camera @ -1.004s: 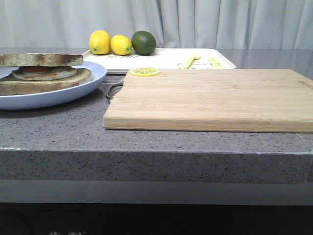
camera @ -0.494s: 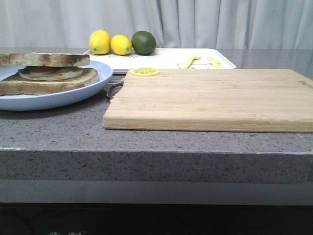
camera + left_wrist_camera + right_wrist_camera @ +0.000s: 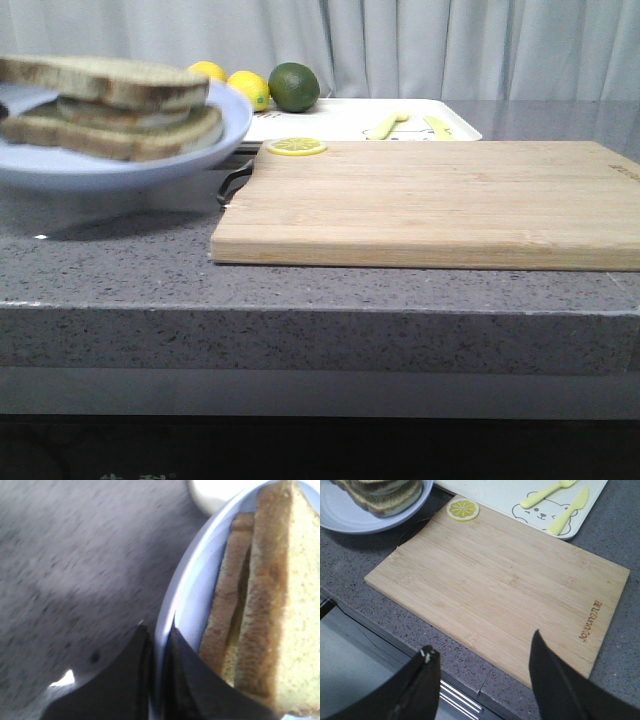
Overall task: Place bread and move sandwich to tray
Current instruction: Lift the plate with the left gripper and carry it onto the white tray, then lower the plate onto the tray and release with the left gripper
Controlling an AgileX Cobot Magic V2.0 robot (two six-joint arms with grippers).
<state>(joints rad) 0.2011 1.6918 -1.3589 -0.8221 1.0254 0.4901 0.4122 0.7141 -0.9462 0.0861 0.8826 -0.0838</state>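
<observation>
Plate (image 3: 120, 165) w/ the sandwich (image 3: 115, 115) is off the counter now: 0.5 s ago it sat flat on the grey top, left of the cutting board (image 3: 430, 200); now it's raised, tilted a bit and blurred in the front view, w/ its shadow on the counter below. The plain bread (image 3: 105, 80) is already on top as the upper slice, egg between it and the lower slice, so the first half of the task looks done and the carry to the tray (image 3: 340, 118) has prob. just begun. Tray is behind the board, w/ two lemons and a lime at its left end and a yellow fork and knife on it; free area looks to be mid-tray.

Views differ: front view shows only a dark bit of the gripper at the left edge, and the floating plate. Left wrist view explains it: left gripper (image 3: 157, 650) is pinched shut on the plate's rim (image 3: 172, 610), one finger (image 3: 125, 680) outside the rim, the other inside, next to the slices. Right wrist view shows the right gripper (image 3: 482, 680) w/ jaws wide apart, holding nothing, above the near edge of the board; also the lemon slice (image 3: 463, 509) on the board's corner and the bear print on the tray, hard to read from the front
</observation>
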